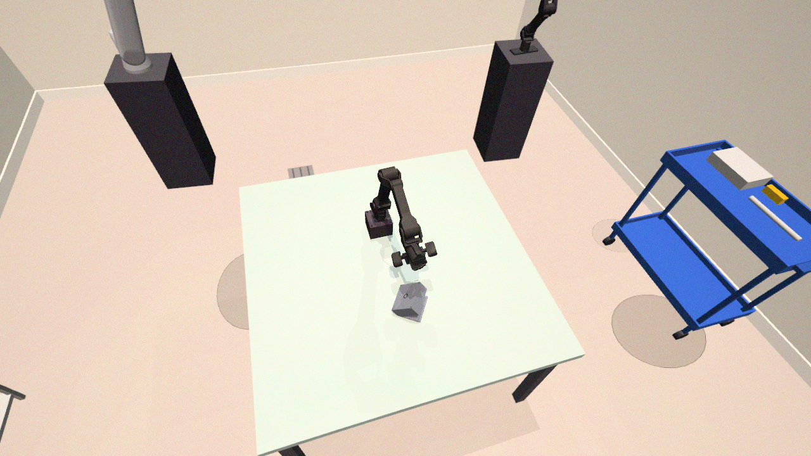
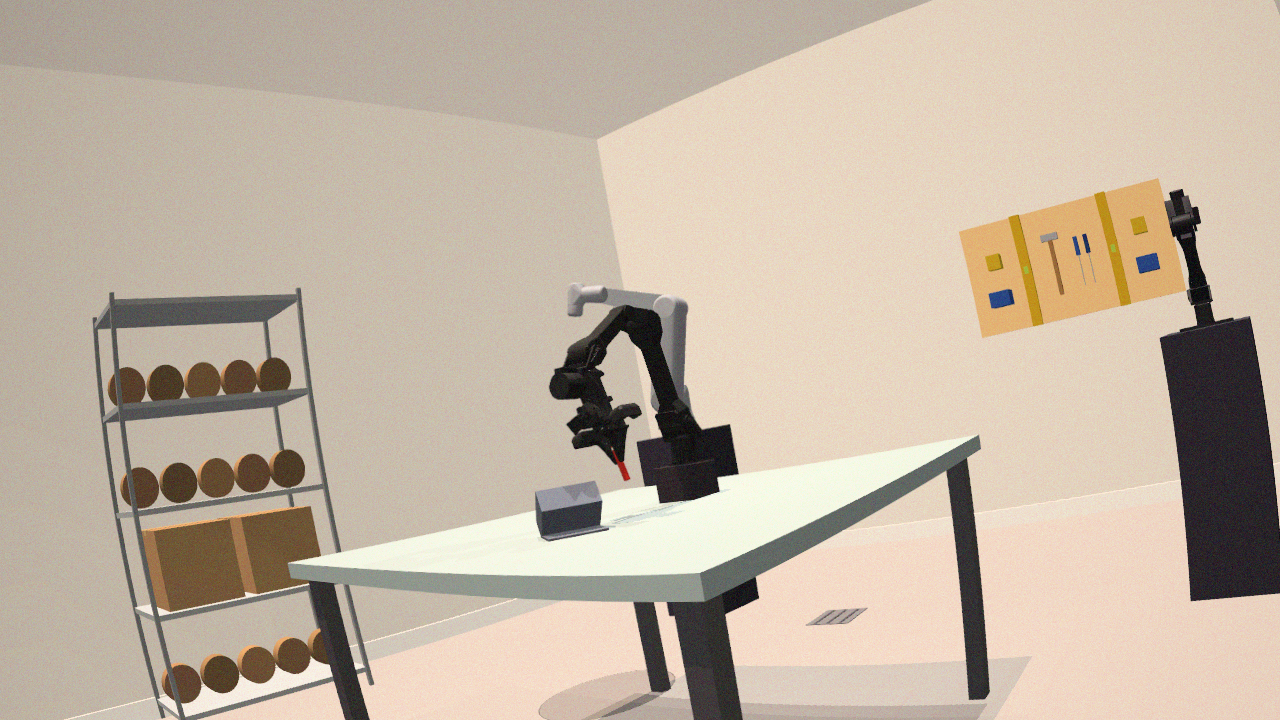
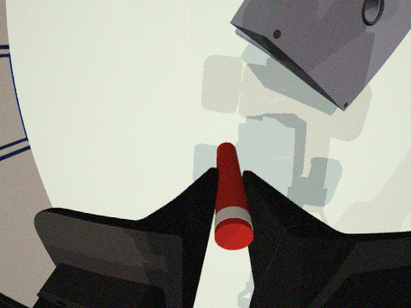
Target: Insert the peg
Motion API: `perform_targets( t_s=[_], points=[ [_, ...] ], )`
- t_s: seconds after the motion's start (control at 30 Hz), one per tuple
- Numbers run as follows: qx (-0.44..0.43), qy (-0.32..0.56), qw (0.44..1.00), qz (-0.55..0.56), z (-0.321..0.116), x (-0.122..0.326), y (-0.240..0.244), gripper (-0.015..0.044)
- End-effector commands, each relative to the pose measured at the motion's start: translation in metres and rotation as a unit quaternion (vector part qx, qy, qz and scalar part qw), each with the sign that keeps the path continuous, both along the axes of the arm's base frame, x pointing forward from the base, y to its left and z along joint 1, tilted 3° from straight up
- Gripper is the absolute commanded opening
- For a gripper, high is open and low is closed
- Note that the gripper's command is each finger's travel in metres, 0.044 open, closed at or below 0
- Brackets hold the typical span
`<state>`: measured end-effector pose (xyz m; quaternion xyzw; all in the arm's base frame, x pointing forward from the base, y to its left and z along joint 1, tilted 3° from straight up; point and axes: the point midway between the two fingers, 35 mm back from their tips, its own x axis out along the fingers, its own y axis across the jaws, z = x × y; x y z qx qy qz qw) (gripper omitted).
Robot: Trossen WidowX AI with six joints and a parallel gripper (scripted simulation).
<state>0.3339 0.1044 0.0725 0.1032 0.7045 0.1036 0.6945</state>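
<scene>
A black parallel-jaw gripper (image 3: pixel 231 200) on a dark six-joint arm (image 1: pixel 400 206) pinches a round red peg with a pale grey band near its top (image 3: pixel 231 205), its jaws pressed against the peg's sides, above a pale green table top (image 1: pixel 317 317). The peg hangs clear of the table, tilted, its lower end pointing away from a grey sloped panel block (image 3: pixel 337 23) that rests on the table near the gripper but apart from it. One small round hole (image 3: pixel 372 7) opens in the panel's sloped face, and nothing sits in it. In the exterior view the peg (image 2: pixel 619 463) slants down beside the panel (image 2: pixel 569 510) without touching it. Off the table, a blue two-shelf cart (image 1: pixel 714 238) carries a white flat box (image 1: pixel 739 166), a small yellow block (image 1: pixel 774 194) and a white rod (image 1: pixel 775 217) on its upper shelf. A grey metal rack (image 2: pixel 214 501) holds rows of brown round items and two brown cardboard boxes (image 2: pixel 228 553). An orange wall board (image 2: pixel 1069 257) bears a hammer and small tools. No lettering or labels can be read anywhere.
</scene>
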Motion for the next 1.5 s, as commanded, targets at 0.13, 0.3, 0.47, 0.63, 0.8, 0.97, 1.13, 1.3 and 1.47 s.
perform_targets(
  t_s=[0.13,0.3,0.47,0.63,0.8,0.97,1.13,1.3,1.47],
  points=[
    [0.015,0.003,0.999,-0.027,0.001,0.006,-0.008,0.0000],
    [0.024,0.005,0.999,-0.044,0.002,0.010,-0.013,0.0000],
    [0.033,0.006,0.998,-0.061,0.003,0.014,-0.020,0.0000],
    [0.042,0.007,0.996,-0.078,0.004,0.018,-0.026,0.0000],
    [0.051,0.008,0.994,-0.095,0.005,0.021,-0.032,0.0000],
    [0.059,0.009,0.992,-0.111,0.006,0.025,-0.038,0.0000],
    [0.068,0.010,0.989,-0.128,0.007,0.028,-0.045,0.0000],
    [0.077,0.010,0.987,-0.144,0.009,0.031,-0.052,0.0000],
    [0.086,0.011,0.983,-0.160,0.010,0.035,-0.059,0.0000]
  ],
)
